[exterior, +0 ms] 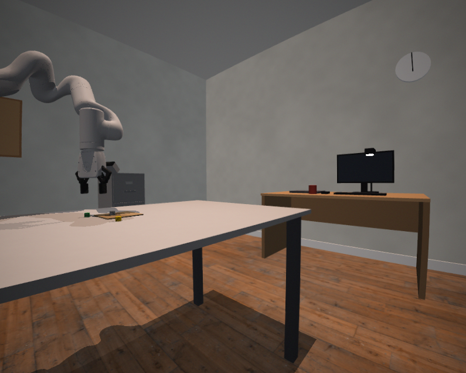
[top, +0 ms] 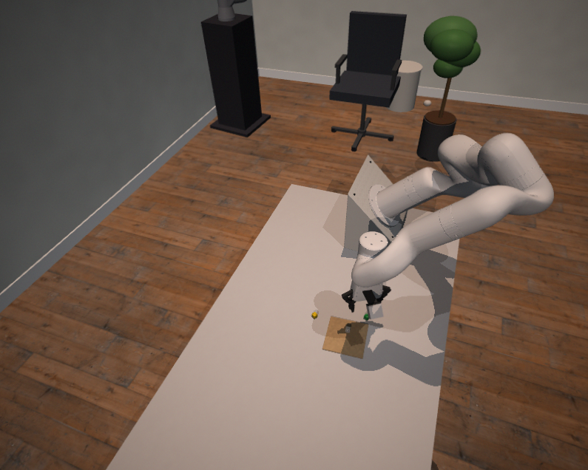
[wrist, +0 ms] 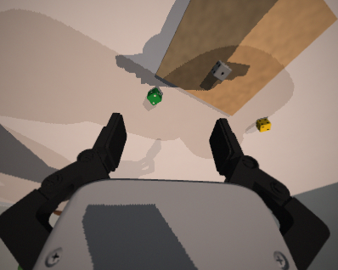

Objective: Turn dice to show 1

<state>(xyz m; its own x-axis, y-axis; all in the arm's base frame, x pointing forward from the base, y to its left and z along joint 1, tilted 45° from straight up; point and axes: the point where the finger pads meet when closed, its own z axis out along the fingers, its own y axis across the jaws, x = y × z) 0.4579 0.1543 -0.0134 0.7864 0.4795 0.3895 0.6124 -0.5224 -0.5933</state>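
Note:
The white die [top: 347, 329] [exterior: 112, 213] [wrist: 222, 70] lies on the tan mat [top: 334, 344] [exterior: 132, 215] [wrist: 286, 47], in shadow. One face in the wrist view shows a single dark pip; which face is on top is unclear. The green die [top: 366, 316] [exterior: 87, 214] [wrist: 154, 96] lies on the table just off the mat's edge; its top number is too small to tell. The yellow die [top: 314, 314] [exterior: 118, 219] [wrist: 264, 125] lies on the table beyond another corner of the mat. My gripper [top: 362, 304] [exterior: 93, 192] [wrist: 169, 126] is open and empty, high above the table near the green die.
The white table [top: 243, 363] [exterior: 208, 216] bears the mat and dice. The arm's slanted base mount [top: 357, 222] stands at the table's back end. A desk [exterior: 345, 212] with a monitor, an office chair [top: 372, 88] and a plant [top: 451, 45] stand away from the table.

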